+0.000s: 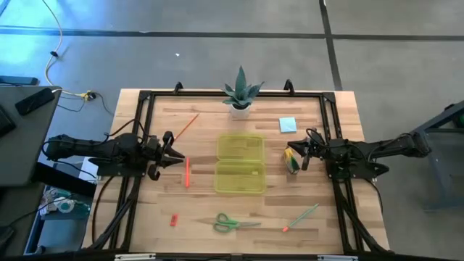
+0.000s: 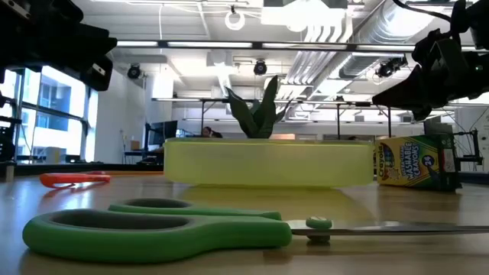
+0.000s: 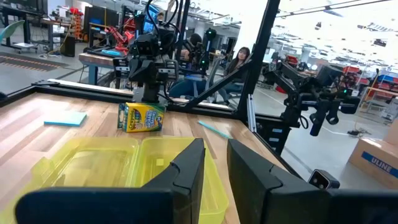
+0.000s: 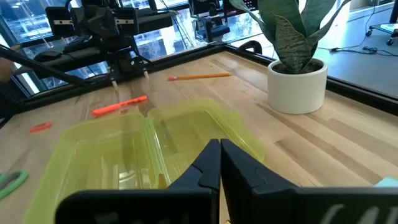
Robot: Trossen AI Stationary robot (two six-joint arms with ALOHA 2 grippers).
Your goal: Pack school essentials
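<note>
Case (image 1: 241, 165): lies open in the middle of the table.
Left gripper (image 1: 174, 154): left of the case, by the red pen (image 1: 187, 172); jaws a little apart.
Right gripper (image 1: 299, 154): right of the case, at the crayon box (image 1: 292, 161); jaws together.
Scissors (image 1: 230, 223): near the front edge.
Notepad (image 1: 288, 125): beside the plant (image 1: 241, 93).
Eraser (image 1: 174, 219): left of the scissors.
</note>
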